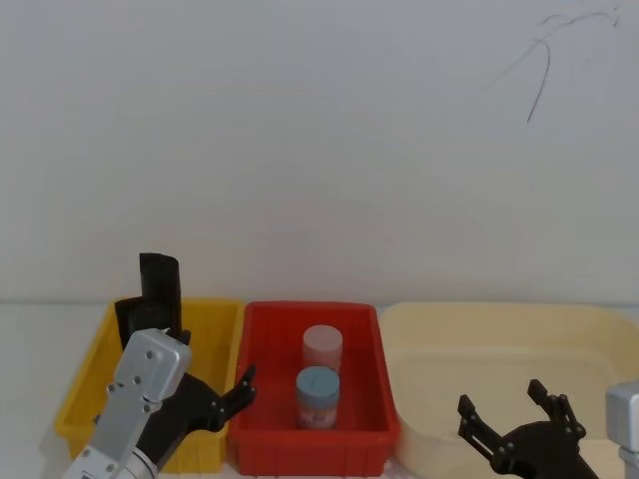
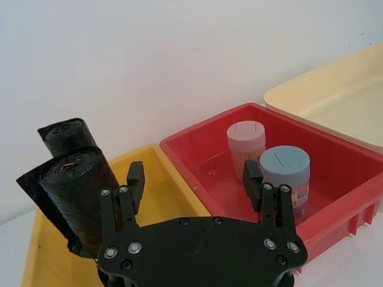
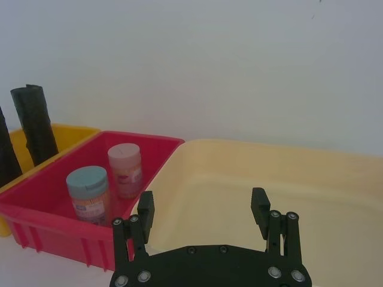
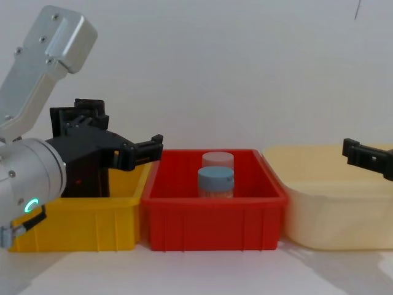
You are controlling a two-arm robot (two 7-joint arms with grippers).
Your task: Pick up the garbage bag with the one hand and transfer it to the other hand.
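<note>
A plain white wall (image 1: 319,150) backs a white desk (image 4: 202,273) carrying three bins in a row, and the red bin (image 4: 212,227) in the middle serves to place the rest. A yellow bin (image 4: 80,230) touches it on the robot's left, and a cream bin (image 1: 499,364) sits just beside it on the right. The garbage bag (image 2: 78,197) stands on end in the yellow bin, toward the back wall on the half away from the red bin, with a second roll (image 2: 63,134) behind it. Upright and rising above the rim, it seems to offer its side to a pinch from the front. The left gripper's fingers (image 2: 135,179) are spread wide and hold nothing. The gap between them faces the seam where yellow meets red, so the left gripper (image 2: 194,173) hangs over the yellow bin's red-bin side, near the bag but apart from it. Its wrist pitches forward and down, with the silver-grey forearm (image 4: 43,61) rising steeply behind and a green light (image 4: 31,204) at the joint. On the far side of the red bin, the right gripper (image 3: 203,200) hovers low over the cream bin's near edge. Its fingers are likewise released and empty, apparently placed to receive the roll. A pink-lidded jar (image 1: 322,344) and a blue-lidded jar (image 1: 319,394) stand inside the red bin.
</note>
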